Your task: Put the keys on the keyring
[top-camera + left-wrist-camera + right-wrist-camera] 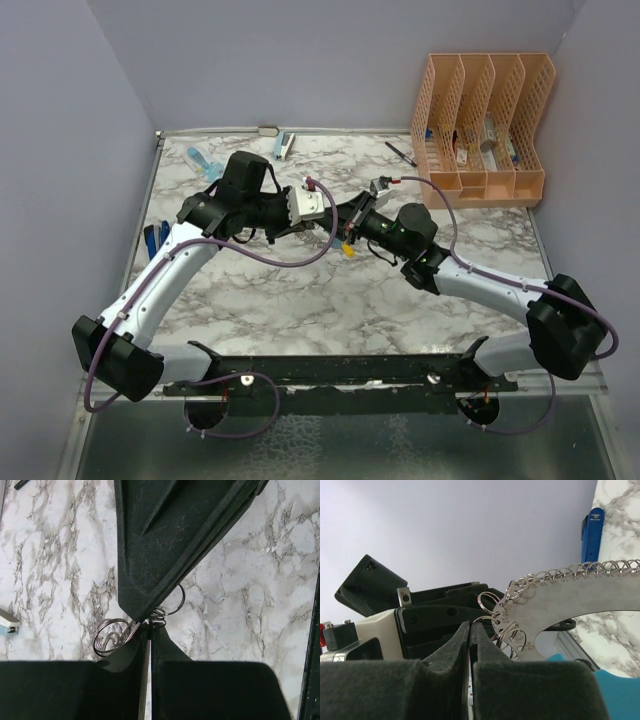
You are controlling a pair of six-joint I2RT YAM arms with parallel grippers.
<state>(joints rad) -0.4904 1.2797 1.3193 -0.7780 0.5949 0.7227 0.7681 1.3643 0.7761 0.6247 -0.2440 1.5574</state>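
The keyring (580,605) hangs in the air where the two arms meet, its ringed edge right at both sets of fingertips. The left gripper (150,632) has its fingers pressed together, and a wire loop from that edge runs in between the tips, so it is pinching the keyring. The right gripper (470,630) is also closed, finger against finger. The keyring's edge sits just beside its tips, but I cannot tell whether any metal is caught there.

There is one keyring and two grippers. One small yellow key (347,241) dangles just below the keyring. I cannot pick out a black key.

The keyring is a flat gray metal band stamped with small numbers. A row of little wire rings (560,572) is threaded close together along its outer edge, too many and too overlapped to count. A light-blue section (615,690) curves along its lower side.

Below the keyring lies the marble table (330,300). Well to the keyring's right stands one orange rack (485,120) with four slots, and one black pen (401,153) lies between the two. Far to the keyring's left, at the table edge, lies one blue-handled tool (153,240).
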